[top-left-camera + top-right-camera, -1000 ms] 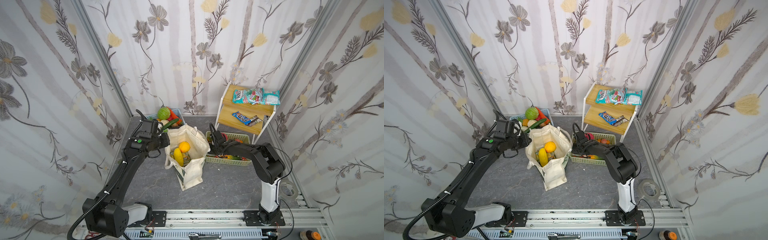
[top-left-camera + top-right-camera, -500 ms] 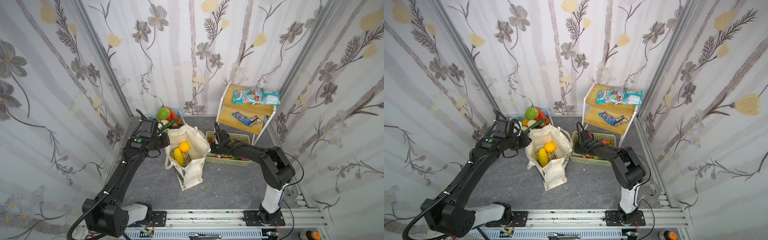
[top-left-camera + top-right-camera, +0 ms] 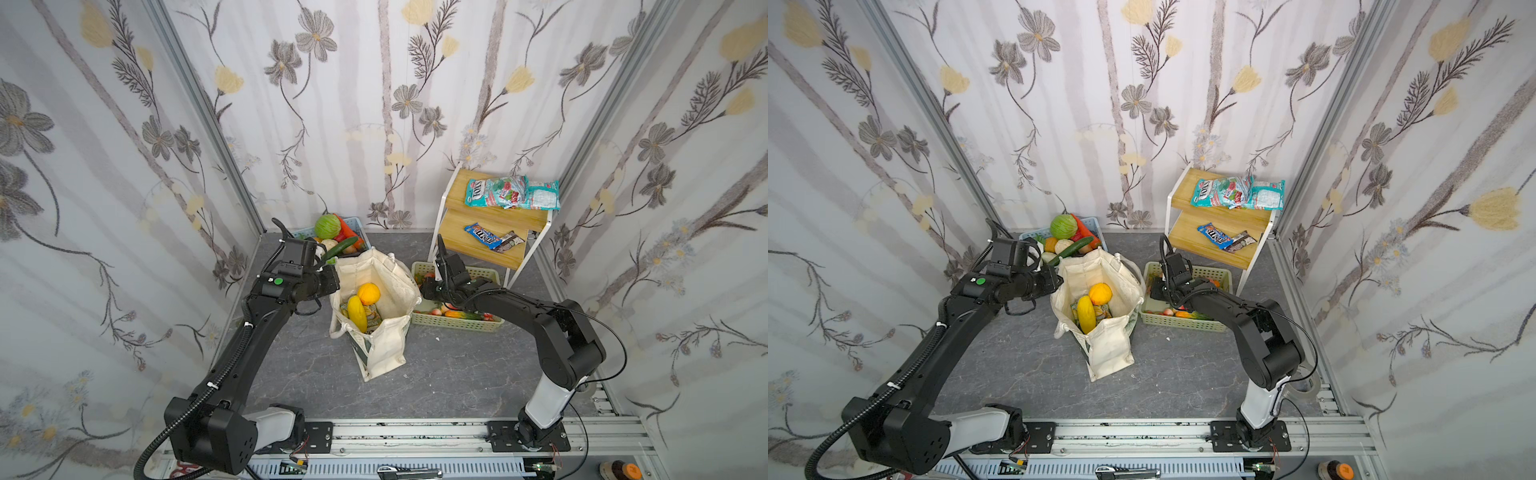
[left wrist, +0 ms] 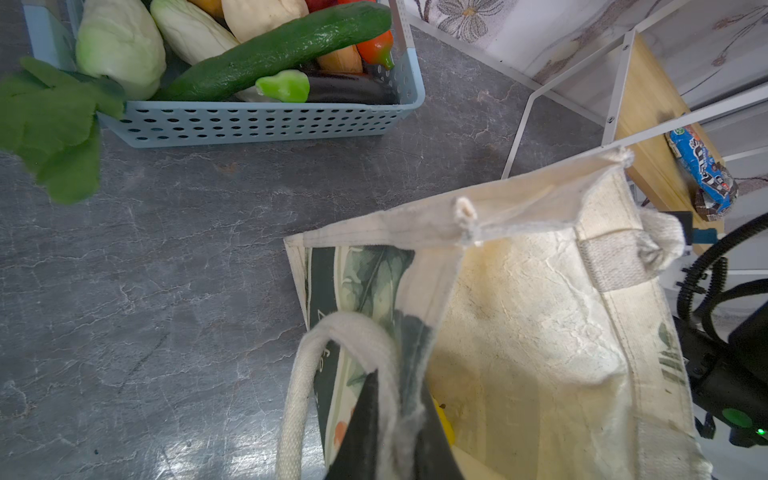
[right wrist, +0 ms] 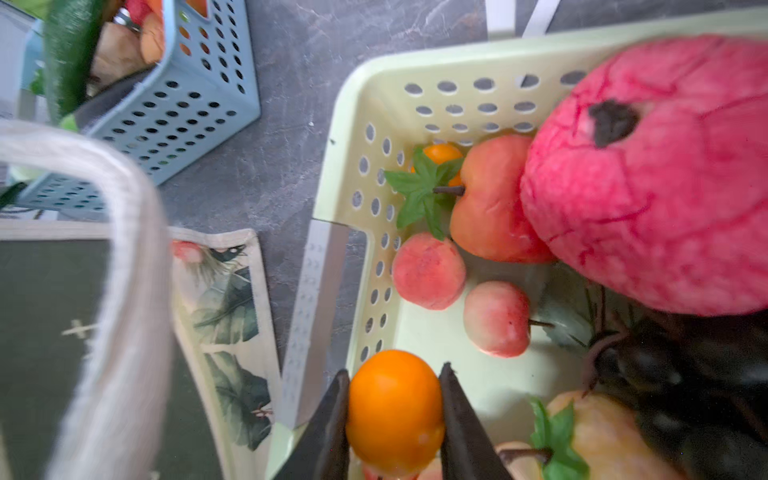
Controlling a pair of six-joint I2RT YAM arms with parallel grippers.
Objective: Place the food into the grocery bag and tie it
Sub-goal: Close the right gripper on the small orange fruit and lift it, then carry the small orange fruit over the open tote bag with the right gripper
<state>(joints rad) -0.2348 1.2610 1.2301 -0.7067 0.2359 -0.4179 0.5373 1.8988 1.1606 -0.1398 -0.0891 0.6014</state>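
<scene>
Right hand [image 5: 395, 372] pinches a small orange fruit [image 5: 395, 419] between its two fingers [image 5: 328, 419], at about rim height over the left end of the pale green basket [image 5: 374, 83], which sits just right of the grocery bag [image 3: 397, 349]. Left hand [image 4: 397, 386] is pressed together on the bag's left rim, beside a handle loop [image 4: 345, 328], holding the mouth open. The bag stands mid-counter, with a round orange [image 3: 368, 293], a yellow fruit [image 3: 356, 312] and a snack packet [image 3: 374, 322] already inside.

I judge the risk lies in the carry. The fruit is smooth and round, so a quick lift could squirt it out onto the counter. The right handle [image 5: 137, 270] stands on the basket side of the mouth and could snag my wrist. If my left pinch slips, the rim sags and the opening narrows.
</scene>
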